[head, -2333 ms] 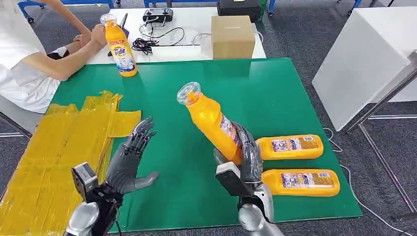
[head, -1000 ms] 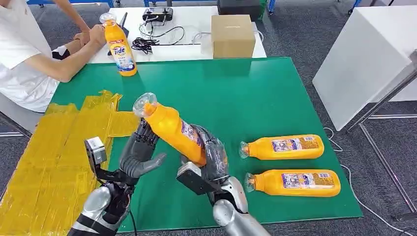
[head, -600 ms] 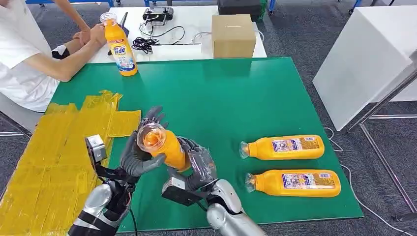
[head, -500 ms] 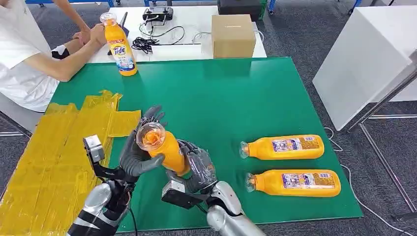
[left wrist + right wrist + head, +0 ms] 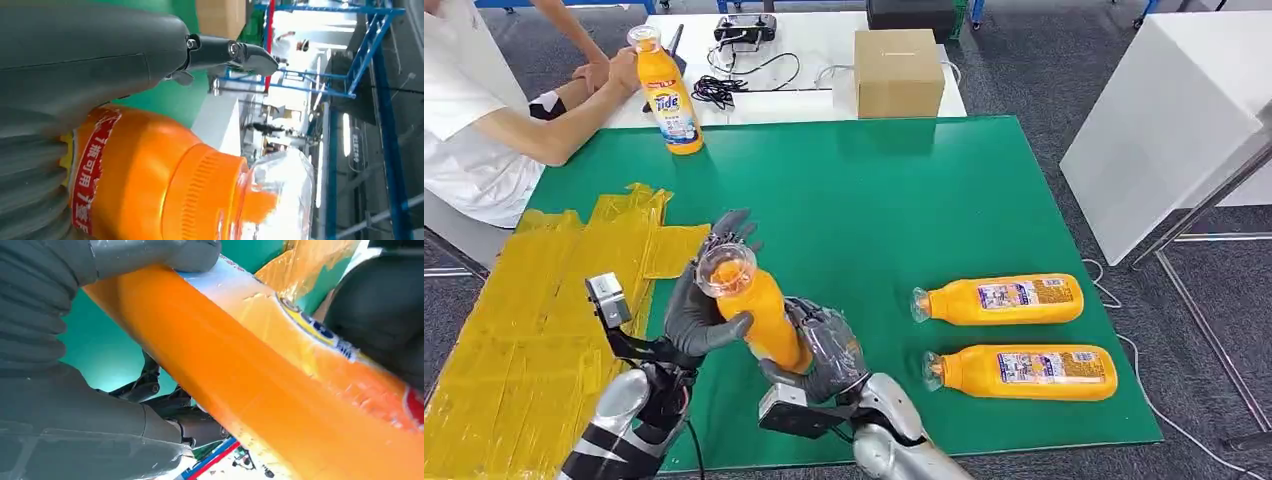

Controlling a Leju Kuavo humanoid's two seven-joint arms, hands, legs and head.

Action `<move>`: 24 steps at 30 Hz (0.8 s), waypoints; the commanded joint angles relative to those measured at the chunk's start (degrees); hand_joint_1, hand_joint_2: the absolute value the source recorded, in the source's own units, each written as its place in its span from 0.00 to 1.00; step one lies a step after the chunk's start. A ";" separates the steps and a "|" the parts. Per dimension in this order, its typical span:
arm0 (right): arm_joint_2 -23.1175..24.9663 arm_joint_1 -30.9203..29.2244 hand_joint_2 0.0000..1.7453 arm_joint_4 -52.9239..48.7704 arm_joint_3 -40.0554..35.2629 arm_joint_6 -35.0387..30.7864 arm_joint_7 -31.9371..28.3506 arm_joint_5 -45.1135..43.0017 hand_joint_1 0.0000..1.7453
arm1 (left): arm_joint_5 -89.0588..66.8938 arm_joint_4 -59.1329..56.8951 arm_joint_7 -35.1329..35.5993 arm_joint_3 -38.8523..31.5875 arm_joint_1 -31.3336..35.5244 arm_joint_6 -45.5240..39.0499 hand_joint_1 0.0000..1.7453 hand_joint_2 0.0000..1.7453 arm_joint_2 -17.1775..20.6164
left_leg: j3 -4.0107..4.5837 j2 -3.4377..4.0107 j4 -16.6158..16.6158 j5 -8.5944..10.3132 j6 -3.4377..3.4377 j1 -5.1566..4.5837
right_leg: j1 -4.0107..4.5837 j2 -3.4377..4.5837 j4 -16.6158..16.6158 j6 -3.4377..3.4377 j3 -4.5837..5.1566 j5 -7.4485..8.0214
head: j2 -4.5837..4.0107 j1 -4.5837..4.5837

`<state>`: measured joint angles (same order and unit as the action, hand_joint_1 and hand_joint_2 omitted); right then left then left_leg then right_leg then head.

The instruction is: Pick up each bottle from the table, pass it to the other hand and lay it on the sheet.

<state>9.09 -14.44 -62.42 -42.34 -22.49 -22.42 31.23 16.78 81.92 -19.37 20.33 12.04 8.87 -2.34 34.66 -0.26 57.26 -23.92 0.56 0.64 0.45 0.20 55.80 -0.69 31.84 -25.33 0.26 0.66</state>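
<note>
I am in the middle of the handover: the bottle sits upright, tilted a little, above the near part of the green table, with only my right hand holding it. My right hand grips the lower body, fingers clamped around it, and the right wrist view shows the orange body running straight through that grasp. My left hand is open beside the upper part just under the clear cap, thumb in front and fingers behind; the left wrist view shows a finger stretched out beside the bottle, so I judge this hand has no firm hold yet. The yellow sheet lies just beside my left arm, on the left part of the table. Next I judge the left hand must close and the right hand let go cleanly, without dragging the bottle, then the left arm swings it over the sheet and tips it flat. 2 more bottles lie on their sides at my right, and a person at the far corner holds 1 upright bottle.
</note>
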 commanded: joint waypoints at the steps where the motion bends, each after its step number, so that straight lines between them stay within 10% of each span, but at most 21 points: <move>1: -1.93 -1.24 1.00 -4.56 -7.57 0.22 -1.44 0.73 1.00 | -2.38 -7.33 0.61 0.78 3.41 -3.97 0.00 1.00 -0.48 | -0.24 0.02 -0.05 -0.07 0.01 -0.03 | -0.03 -0.01 -0.06 -0.07 -0.25 -0.07 | 0.00 0.00; 24: -1.80 3.15 1.00 -13.45 1.21 -7.16 2.27 1.02 1.00 | -13.84 -7.62 -0.44 3.30 -0.37 -5.77 0.00 1.00 0.59 | -0.14 0.08 -0.07 -0.06 0.01 -0.06 | -0.06 0.05 -0.04 -0.05 -0.14 -0.04 | 0.00 0.00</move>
<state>7.85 -10.94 -67.45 -42.05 -26.45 -19.30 30.86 4.92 81.64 -21.31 22.75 12.35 2.43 -2.91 34.72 -0.32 57.26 -23.93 0.56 0.64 0.44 0.13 55.80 -0.70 31.85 -25.33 0.26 0.66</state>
